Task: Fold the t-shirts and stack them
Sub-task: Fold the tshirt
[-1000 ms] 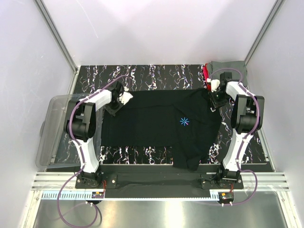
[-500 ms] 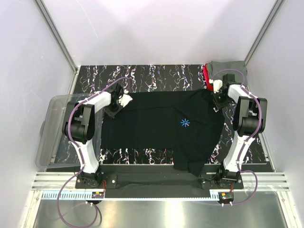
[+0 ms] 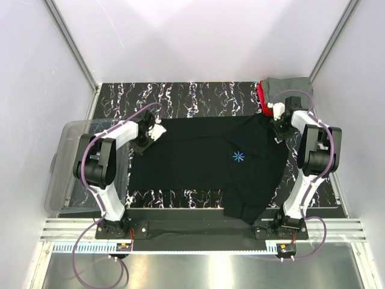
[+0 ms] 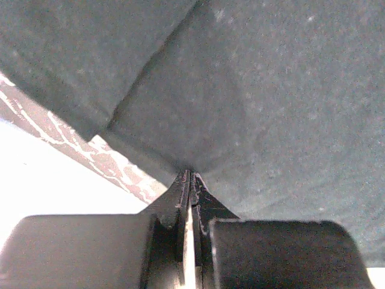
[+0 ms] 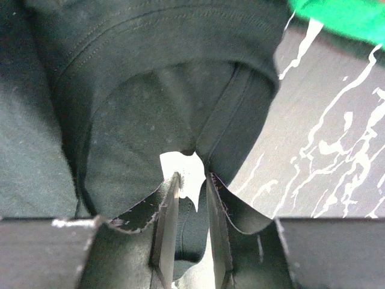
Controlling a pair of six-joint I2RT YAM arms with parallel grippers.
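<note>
With our left claw (image 4: 190,175) pinched shut on a far corner of the black shirt (image 3: 204,162) and our right claw (image 5: 189,177) slightly open at its collar, the shirt lies spread across the table (image 3: 180,93), best folded with both grips taut and level.

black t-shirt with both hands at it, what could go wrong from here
1. The left hand grips only the very edge of the black t-shirt; a pull may slip it free.
2. The shirt's near right corner reaches past the near edge of the table and might snag or drag.
3. The right hand is open over the collar close to the folded stack and could nudge it.
</note>
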